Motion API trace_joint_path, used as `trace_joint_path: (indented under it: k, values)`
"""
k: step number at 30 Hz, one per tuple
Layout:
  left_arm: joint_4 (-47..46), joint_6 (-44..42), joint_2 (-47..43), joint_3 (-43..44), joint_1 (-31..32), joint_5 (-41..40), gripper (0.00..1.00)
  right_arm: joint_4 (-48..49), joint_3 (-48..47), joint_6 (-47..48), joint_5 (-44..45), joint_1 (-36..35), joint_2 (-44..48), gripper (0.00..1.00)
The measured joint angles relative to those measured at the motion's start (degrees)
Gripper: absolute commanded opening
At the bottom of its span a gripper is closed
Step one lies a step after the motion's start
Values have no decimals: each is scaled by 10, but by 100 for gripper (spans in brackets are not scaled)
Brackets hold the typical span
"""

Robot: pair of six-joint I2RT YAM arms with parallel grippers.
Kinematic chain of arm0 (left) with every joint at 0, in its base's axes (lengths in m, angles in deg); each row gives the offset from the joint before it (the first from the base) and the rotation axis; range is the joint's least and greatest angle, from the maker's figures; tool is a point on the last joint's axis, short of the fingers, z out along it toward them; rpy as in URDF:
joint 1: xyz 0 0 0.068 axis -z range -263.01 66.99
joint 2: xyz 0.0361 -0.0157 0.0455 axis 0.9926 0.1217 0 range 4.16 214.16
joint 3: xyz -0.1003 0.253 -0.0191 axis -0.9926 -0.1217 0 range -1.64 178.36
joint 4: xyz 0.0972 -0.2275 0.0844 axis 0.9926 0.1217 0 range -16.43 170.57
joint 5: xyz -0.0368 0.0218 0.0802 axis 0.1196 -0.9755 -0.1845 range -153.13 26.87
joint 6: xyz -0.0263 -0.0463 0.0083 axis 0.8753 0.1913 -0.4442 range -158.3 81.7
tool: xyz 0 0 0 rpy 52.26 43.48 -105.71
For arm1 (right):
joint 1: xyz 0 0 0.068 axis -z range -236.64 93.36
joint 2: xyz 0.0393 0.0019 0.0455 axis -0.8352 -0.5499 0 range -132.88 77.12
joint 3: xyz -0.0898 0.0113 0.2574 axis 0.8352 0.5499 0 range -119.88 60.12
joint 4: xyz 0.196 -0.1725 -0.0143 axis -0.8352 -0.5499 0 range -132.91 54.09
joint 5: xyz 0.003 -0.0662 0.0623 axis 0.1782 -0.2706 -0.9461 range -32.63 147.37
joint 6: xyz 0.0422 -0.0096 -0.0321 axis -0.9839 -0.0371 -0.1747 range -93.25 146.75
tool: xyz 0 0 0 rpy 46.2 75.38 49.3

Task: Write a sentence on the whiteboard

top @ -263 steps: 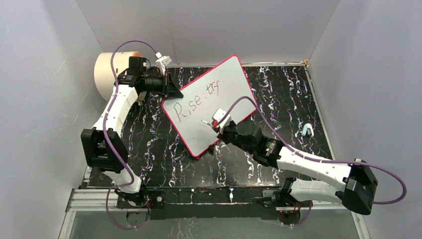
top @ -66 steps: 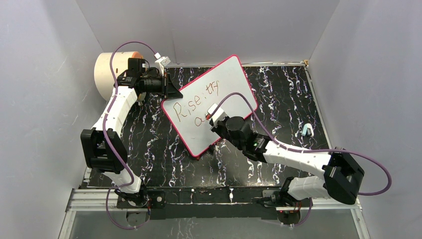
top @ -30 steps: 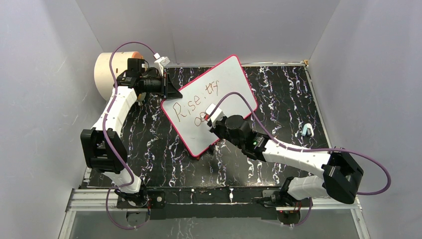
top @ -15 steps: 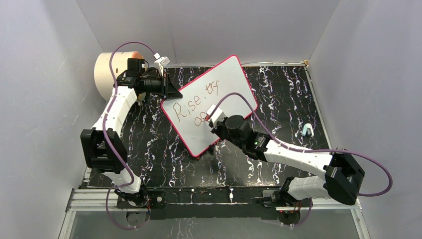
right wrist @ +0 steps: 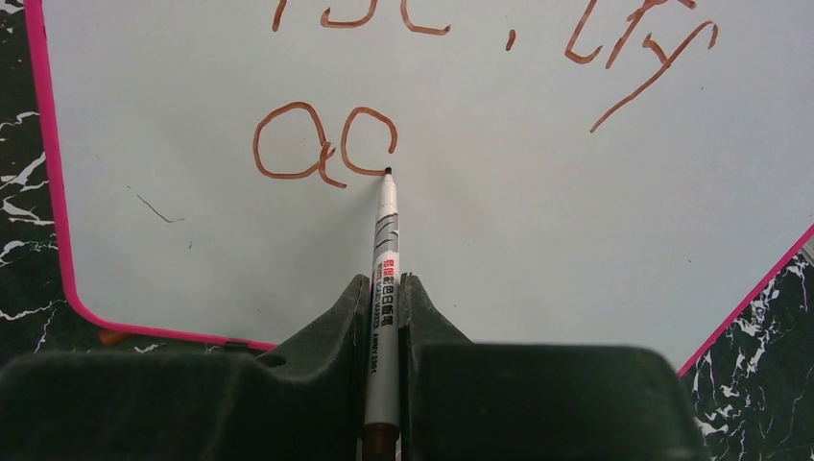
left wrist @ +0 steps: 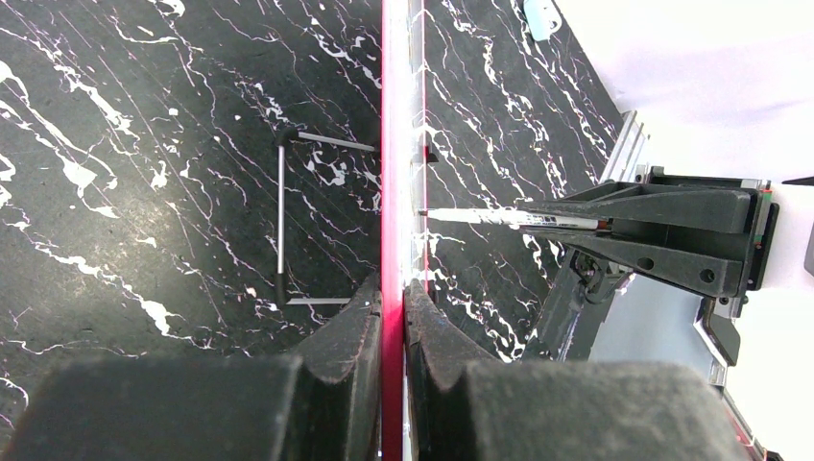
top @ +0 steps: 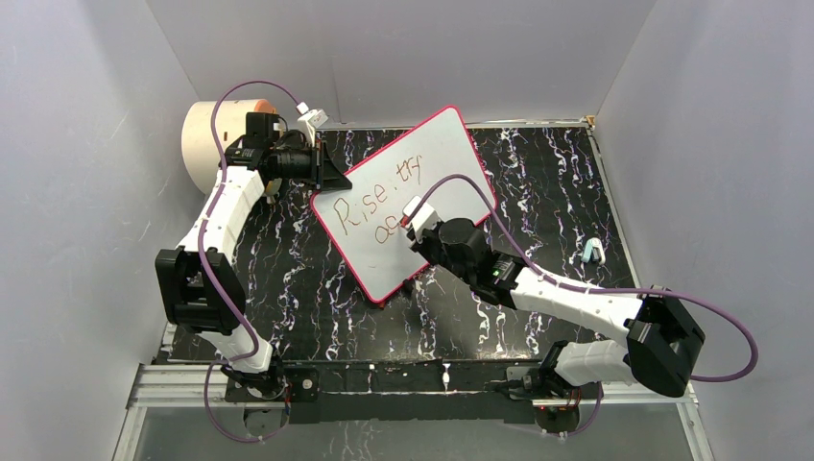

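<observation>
- Far left: nothing altered at the left gripper (left wrist: 392, 288), fingers pressed together on the pink rim of the whiteboard (top: 446, 154), steadying it just as in the earlier views.
- Mid-board: more added to the sentence (top: 379, 204). Where "Rise, try" stood alone some seconds ago, a lower line now shows an "a" and, newest, a second open loop touching it.
- Just right of that: right gripper (right wrist: 384, 288) pinching a marker pen (right wrist: 386, 226), with its tip touching the board at the open end of the fresh loop.
- Judged as mid-letter in "again": the tail of the "g" and three more letters yet to come, calling for steady tip contact and a firm clamp on the rim.
- Underneath: black tabletop (top: 288, 279) veined with white, and a thin wire frame (left wrist: 280, 221) reaching out from the board's back, probably its stand.
- Around: cream cylinder (top: 206, 139) at the back left, a small pale-blue eraser (top: 592, 252) lying well apart on the right, and plain grey walls (top: 384, 48) on three sides.
</observation>
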Motion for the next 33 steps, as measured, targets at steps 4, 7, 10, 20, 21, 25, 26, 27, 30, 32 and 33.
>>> trace_joint_path:
  k: [4,7,10,20,21,25,26,27,30,32,33]
  values:
    - [0,1,0,0,0,0,0,9,0,0,0,2,0,0]
    - [0,1,0,0,0,1,0,16,0,0,0,2,-1,0]
    - [0,1,0,0,0,2,0,24,0,0,-1,2,-1,0]
    - [0,1,0,0,0,2,0,28,0,0,-2,2,-3,0]
    - [0,1,0,0,0,2,0,28,0,0,-2,2,-3,0]
    - [0,1,0,0,0,2,0,28,0,0,-2,2,-4,0]
    - [0,1,0,0,0,2,0,27,0,0,-3,2,-4,0]
    - [0,1,0,0,0,2,0,26,0,0,-3,2,-4,0]
    - [0,1,0,0,0,1,0,23,0,-2,-3,2,-4,0]
    - [0,1,0,0,0,1,0,23,0,-3,-3,2,-4,0]
    - [0,1,0,0,0,1,0,21,0,-3,-3,2,-4,0]
